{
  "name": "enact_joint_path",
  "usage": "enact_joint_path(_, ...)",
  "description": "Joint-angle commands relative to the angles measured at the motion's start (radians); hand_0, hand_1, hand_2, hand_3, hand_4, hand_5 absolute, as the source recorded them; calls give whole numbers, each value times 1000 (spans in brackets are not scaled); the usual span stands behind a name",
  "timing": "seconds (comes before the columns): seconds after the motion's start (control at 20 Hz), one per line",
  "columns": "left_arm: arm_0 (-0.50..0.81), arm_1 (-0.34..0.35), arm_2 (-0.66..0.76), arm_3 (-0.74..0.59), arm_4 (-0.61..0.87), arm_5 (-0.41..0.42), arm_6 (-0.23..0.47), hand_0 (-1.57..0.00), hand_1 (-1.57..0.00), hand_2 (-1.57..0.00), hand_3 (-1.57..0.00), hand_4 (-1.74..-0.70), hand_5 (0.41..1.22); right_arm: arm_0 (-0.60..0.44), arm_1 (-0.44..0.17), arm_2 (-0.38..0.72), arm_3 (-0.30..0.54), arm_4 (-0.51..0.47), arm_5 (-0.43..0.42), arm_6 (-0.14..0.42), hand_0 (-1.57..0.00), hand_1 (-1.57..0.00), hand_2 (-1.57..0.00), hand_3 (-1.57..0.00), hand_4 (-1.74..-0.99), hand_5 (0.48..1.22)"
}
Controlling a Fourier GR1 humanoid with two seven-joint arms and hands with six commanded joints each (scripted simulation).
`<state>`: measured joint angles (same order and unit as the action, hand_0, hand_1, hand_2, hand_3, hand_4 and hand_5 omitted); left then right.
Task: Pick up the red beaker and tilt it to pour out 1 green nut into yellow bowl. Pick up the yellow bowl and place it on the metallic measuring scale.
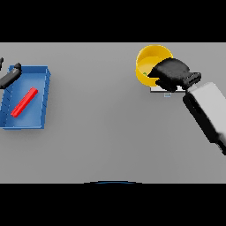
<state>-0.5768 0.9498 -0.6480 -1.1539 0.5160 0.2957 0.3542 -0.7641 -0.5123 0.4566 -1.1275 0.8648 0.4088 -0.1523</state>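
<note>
One yellow bowl (148,62), far right of the grey table (106,132). It sits over the scale (165,90), of which only a thin pale strip with a small bluish tab shows below the bowl and hand; whether the bowl rests fully on it cannot be told.

One speck of green, the nut (145,73), inside the bowl at its lower left wall, just beside the fingers. Too small to make out its shape.

One right hand (172,73), dark, coming in from the lower right on a white and grey arm. It lies across the bowl's lower right rim, fingers curled over the rim and into the bowl, gripping it. The hand hides about a third of the bowl and most of the scale.

One blue tray (44,73), far left, well apart from the bowl. One red piece (24,102) lies inside it, long and narrow, slanted from lower left to upper right. It looks like a bar more than a beaker; cannot tell which.

One left hand (11,76), at the left edge, over the tray's upper left corner. Only a dark slanted part shows; fingers cannot be read, and whether it touches the tray cannot be told.

Between tray and bowl: only table surface.
</note>
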Motion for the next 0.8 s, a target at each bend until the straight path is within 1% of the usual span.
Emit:
enact_joint_path(0.0,2,7,3,-1,3,-5,-4,1,1,1,1,-737,730,-10,-4,-4,39,8,-25,-20,-1570,-1571,-1540,-1143,-1741,1221)
enact_joint_path(0.05,2,9,5,-5,4,-4,-4,1,1,1,1,-739,734,-17,-4,-7,61,11,-37,-18,-1570,-1571,-1546,-1146,-1741,1221)
enact_joint_path(0.15,2,4,-1,0,-1,-7,-1,1,1,1,1,-732,735,-21,1,-21,132,20,-78,-17,-1571,-1571,-1542,-1150,-1741,1221)
enact_joint_path(0.25,-2,4,-4,9,-9,-7,-1,1,1,1,1,-722,732,-40,4,-34,205,20,-100,-33,-1571,-1571,-1519,-1156,-1741,1221)
enact_joint_path(0.3,1,8,-4,2,-7,-6,3,1,1,1,1,-719,725,-44,9,-39,234,22,-114,-33,-1571,-1571,-1500,-1169,-1741,1221)
enact_joint_path(0.35,0,2,-4,8,-8,-4,5,1,1,1,1,-720,720,-51,11,-45,259,18,-121,-39,-1571,-1571,-1487,-1195,-1741,1221)
enact_joint_path(0.4,-5,7,-2,-1,-5,-6,9,1,1,1,1,-722,717,-60,18,-49,303,24,-142,-37,-1571,-1571,-1474,-1235,-1741,1221)
enact_joint_path(0.45,-1,5,-1,2,-4,-3,5,1,1,1,1,-724,714,-63,17,-54,337,23,-151,-49,-1571,-1571,-1464,-1268,-1741,1221)
enact_joint_path(0.5,4,4,-3,-6,-2,4,13,1,1,1,1,-726,713,-70,25,-55,364,24,-157,-44,-1571,-1571,-1451,-1295,-1741,1221)
enact_joint_path(0.6,-7,0,-1,9,-3,-3,17,1,1,1,1,-726,710,-79,35,-65,417,15,-164,-74,-1571,-1571,-1428,-1331,-1741,1221)
enact_joint_path(0.65,-5,0,-8,3,-9,-2,21,1,1,1,1,-725,710,-79,36,-67,431,15,-169,-80,-1571,-1571,-1418,-1349,-1741,1221)
enact_joint_path(0.75,6,11,-1,-6,-1,-3,9,1,1,1,1,-729,714,-94,49,-79,468,2,-156,-78,-1548,-1571,-1393,-1407,-1741,1221)
